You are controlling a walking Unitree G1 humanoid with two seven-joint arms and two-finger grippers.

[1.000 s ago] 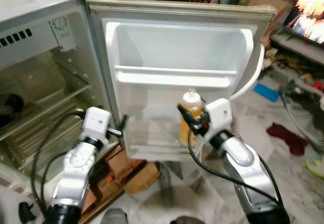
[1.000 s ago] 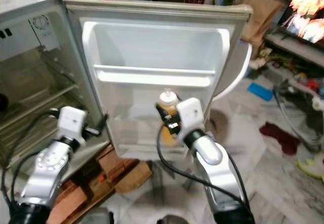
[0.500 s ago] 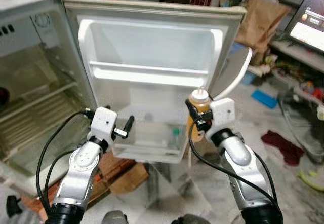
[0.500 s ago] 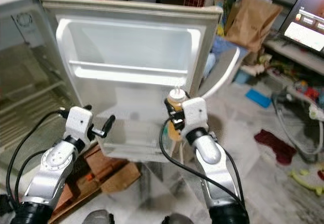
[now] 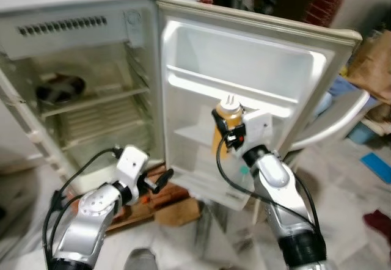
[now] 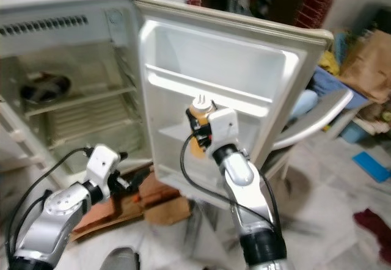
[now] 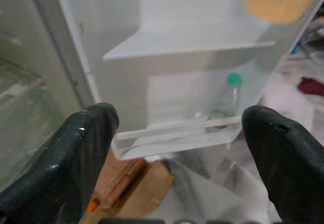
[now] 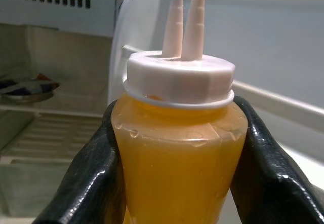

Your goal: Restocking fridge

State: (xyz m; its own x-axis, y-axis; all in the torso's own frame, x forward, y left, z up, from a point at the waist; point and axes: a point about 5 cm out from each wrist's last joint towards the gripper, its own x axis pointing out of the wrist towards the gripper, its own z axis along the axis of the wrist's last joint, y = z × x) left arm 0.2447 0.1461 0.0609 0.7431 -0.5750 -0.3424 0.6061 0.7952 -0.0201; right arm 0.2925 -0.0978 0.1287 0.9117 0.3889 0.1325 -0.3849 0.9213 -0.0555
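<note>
An orange sauce bottle [image 8: 177, 148] is gripped upright by the right pincer [image 5: 227, 137] before the fridge door [image 5: 256, 87]. It is best lowered level onto a door shelf [image 5: 232, 96], clear of the green-capped bottle [image 7: 225, 102]; the left pincer [image 7: 177, 148] is held open and empty.

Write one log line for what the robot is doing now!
right gripper: holding squeeze bottle by fridge door | left gripper: open, low | door shelf: green-capped bottle
</note>
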